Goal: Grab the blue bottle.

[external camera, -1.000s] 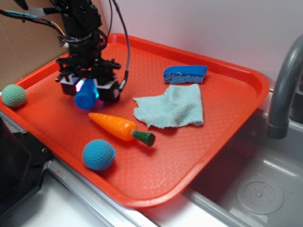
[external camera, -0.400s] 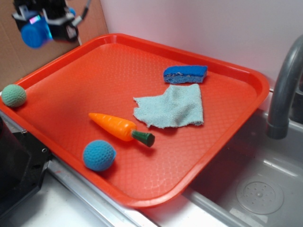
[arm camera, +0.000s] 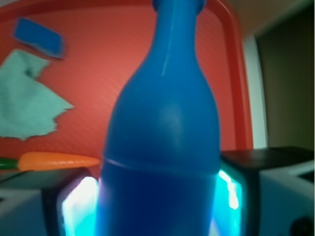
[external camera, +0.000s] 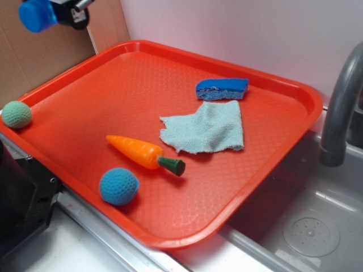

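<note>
Pincer (arm camera: 157,206) clamped on the blue bottle (arm camera: 162,128), body between the pads, neck projecting outward, a hold that keeps it clear of the red tray (external camera: 272,147). At upper left of the exterior frame, bottle raised high; arm mostly out of view. Carrot (external camera: 139,152) lies below.

Gripper (external camera: 54,11) raised high at upper left, jaws clamped around bottle
</note>
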Motion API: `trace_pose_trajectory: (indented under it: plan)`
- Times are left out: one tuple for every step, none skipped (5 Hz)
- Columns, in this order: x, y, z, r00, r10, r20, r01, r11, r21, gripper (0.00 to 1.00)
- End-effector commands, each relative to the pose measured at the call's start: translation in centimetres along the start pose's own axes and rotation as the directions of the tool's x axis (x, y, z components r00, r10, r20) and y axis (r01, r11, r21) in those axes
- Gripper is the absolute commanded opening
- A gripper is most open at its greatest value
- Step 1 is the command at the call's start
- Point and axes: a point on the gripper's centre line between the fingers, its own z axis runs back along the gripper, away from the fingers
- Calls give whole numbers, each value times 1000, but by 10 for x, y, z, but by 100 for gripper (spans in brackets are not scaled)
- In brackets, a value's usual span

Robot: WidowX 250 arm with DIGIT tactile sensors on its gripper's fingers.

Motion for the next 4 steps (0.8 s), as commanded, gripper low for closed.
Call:
trace_pose_trajectory:
  plan:
    - [0, -23, 15, 993, -97, 62, 96, 995, 23, 0]
    - [2, -19, 10, 996, -74, 49, 73, 997, 25, 0]
    - [2, -20, 8, 997, -52, 53, 51, 998, 23, 0]
    - [2, -20, 6, 998, -47, 49, 45, 999, 30, 0]
